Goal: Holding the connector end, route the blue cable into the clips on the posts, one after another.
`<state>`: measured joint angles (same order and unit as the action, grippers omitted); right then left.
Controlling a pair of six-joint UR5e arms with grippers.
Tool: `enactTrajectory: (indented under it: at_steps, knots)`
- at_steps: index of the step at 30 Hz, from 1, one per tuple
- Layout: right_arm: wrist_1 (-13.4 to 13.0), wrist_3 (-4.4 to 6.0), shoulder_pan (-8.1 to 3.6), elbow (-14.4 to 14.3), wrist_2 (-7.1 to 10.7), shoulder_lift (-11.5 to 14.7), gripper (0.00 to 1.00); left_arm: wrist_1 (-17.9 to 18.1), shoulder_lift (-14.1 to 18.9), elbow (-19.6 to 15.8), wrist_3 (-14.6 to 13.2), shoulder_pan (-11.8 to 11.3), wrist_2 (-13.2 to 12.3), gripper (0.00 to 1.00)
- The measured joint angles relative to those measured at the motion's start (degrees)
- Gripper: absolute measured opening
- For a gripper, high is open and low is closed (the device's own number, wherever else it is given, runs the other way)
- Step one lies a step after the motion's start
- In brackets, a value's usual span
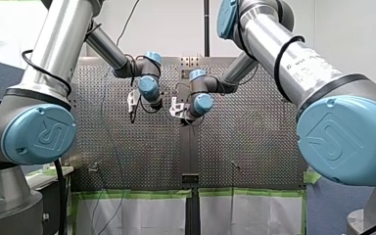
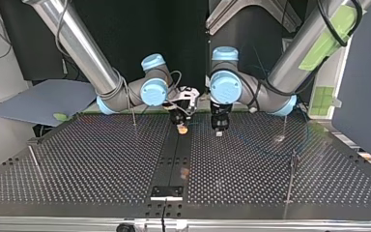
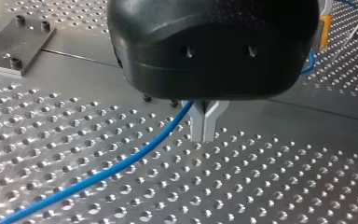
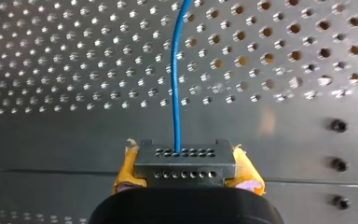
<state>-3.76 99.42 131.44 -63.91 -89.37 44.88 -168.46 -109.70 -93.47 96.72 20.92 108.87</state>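
The blue cable (image 4: 176, 84) leaves its connector (image 4: 185, 163), which is pinched between my right gripper's (image 4: 185, 171) yellow-padded fingers, near the middle of the worktop's (image 2: 101, 159) arm-side edge. Just beside it, my left gripper's (image 3: 205, 125) metal fingers are pressed together on the cable.

The table (image 3: 270, 186) is lit brightly from above; glare is spread across its metal; every view is slightly blurred.
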Motion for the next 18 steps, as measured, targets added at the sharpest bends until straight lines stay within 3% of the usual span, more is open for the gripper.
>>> enactTrajectory:
  at_steps: [8,18]
  knots:
    - [-0.75,0.0,-0.18,-2.49,-0.05,0.0,0.0,3.78,-0.84,-2.97,0.07,0.04,-0.16,0.02]
    - [-2.5,-0.49,-1.13,-5.69,-0.17,0.0,0.0,5.74,-5.72,-3.26,-0.23,1.51,0.01,0.02]
